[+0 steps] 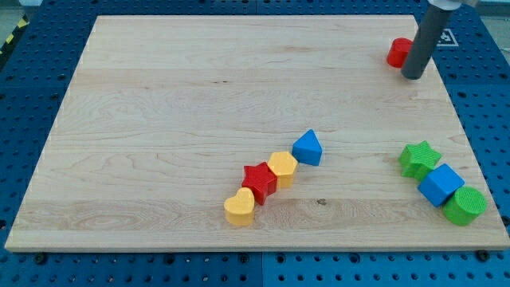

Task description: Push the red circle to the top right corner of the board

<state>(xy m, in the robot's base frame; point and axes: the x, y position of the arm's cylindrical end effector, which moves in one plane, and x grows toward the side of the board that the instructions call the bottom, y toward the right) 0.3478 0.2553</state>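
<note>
My tip (413,76) sits upper right of the frame, touching the red circle (398,53), which peeks out to its left near the wooden board (199,96)'s top right corner; no pincer here, just a bare rod; lower centre, yellow heart (239,208), red star (259,181), yellow hexagon (282,167) and blue triangle (307,148) line up diagonally.
</note>
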